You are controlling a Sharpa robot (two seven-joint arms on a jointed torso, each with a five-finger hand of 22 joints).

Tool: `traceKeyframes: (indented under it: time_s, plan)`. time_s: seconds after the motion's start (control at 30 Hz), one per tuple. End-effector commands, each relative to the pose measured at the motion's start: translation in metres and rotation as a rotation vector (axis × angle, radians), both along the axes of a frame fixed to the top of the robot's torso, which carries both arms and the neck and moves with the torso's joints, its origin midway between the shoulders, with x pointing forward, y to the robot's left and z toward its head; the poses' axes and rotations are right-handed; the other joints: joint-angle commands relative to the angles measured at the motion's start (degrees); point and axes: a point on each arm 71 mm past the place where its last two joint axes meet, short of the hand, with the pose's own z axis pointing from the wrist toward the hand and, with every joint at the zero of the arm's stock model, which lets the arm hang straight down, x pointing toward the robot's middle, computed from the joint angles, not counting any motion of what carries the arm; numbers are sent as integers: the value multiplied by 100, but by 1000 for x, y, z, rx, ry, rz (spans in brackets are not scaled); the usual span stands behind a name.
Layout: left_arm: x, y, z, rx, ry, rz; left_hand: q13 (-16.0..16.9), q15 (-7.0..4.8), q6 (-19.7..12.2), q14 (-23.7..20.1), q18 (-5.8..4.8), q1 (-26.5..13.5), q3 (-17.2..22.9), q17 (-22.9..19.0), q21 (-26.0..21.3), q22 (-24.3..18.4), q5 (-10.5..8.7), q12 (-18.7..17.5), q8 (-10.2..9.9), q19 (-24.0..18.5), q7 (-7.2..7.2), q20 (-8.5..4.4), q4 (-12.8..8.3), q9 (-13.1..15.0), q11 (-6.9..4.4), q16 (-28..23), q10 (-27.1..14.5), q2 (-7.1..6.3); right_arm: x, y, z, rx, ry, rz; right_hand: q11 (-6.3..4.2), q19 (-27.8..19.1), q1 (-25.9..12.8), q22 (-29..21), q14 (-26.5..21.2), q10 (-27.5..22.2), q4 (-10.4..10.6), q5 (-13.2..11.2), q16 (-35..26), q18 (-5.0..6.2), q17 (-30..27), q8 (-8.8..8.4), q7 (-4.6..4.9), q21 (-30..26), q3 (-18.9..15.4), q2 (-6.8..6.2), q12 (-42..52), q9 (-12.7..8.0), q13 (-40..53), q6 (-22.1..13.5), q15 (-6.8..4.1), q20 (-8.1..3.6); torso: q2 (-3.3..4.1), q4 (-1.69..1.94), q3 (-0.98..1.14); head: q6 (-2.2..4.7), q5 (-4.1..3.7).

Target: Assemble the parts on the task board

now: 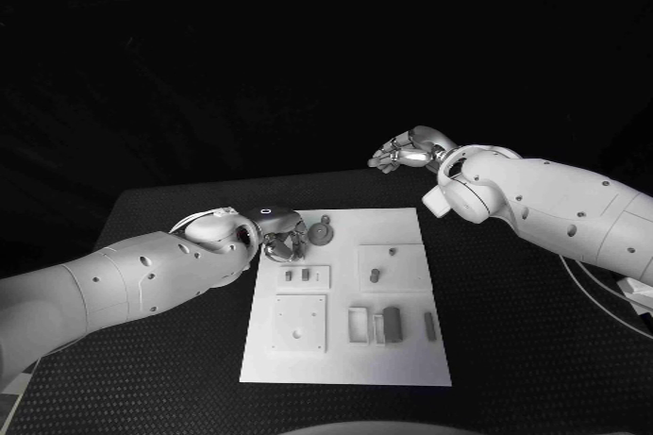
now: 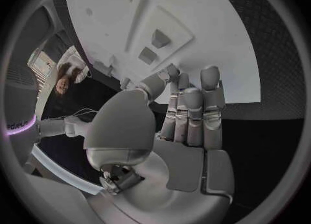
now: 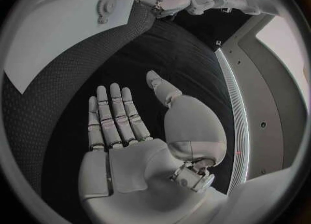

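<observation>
The white task board lies in the middle of the black table. On it are grey parts: a round gear-like piece at the far left corner, two small pegs, a dark block and a slim bar. My left hand hovers at the board's far left corner, right beside the gear, most likely holding a small part between thumb and finger. In the left wrist view its fingers reach out side by side over the board. My right hand is raised beyond the board's far right corner, palm bare and fingers spread.
The board also carries a square plate at the near left, a raised plate at the far right and a small frame. Black mat surrounds the board. A pale cable runs along the right side.
</observation>
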Motion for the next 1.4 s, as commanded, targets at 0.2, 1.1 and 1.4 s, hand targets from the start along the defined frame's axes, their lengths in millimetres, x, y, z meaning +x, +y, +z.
traceKeyframes:
  time_s: [0.2,1.1,1.4]
  plan:
    - [0,-4,-5,15,12,-12,10,-23,29,12,411,-9,1,-3,-42,106,1,-36,13,3,1,-48,32,10,-7,-16,41,78,0,2,0,-2,-2,14,21,-30,-32,8,-32,-26,7,-15,17,-41,-9,34,45,-41,17,43,26,-6,-8,-42,9,10,6,-6,0,-3,-4]
    - [-2,0,-9,38,31,-4,19,-22,28,7,405,-8,1,-3,-51,106,2,-48,7,-4,2,-51,31,10,-7,-21,42,90,0,0,0,-2,-2,12,21,-30,-36,14,-33,-27,8,-15,21,-38,-14,38,45,-47,18,44,34,-9,-21,-44,9,13,2,4,-6,-11,-21]
    - [-2,-4,-13,36,30,-6,32,-26,46,6,400,-15,-3,-2,-56,108,1,-48,12,-5,-3,-53,38,16,-11,-22,60,104,0,2,0,-1,-3,14,21,-30,-37,15,-33,-27,9,-15,23,-37,-15,39,45,-49,18,44,36,-10,-25,-44,10,13,4,0,-4,-5,-13]
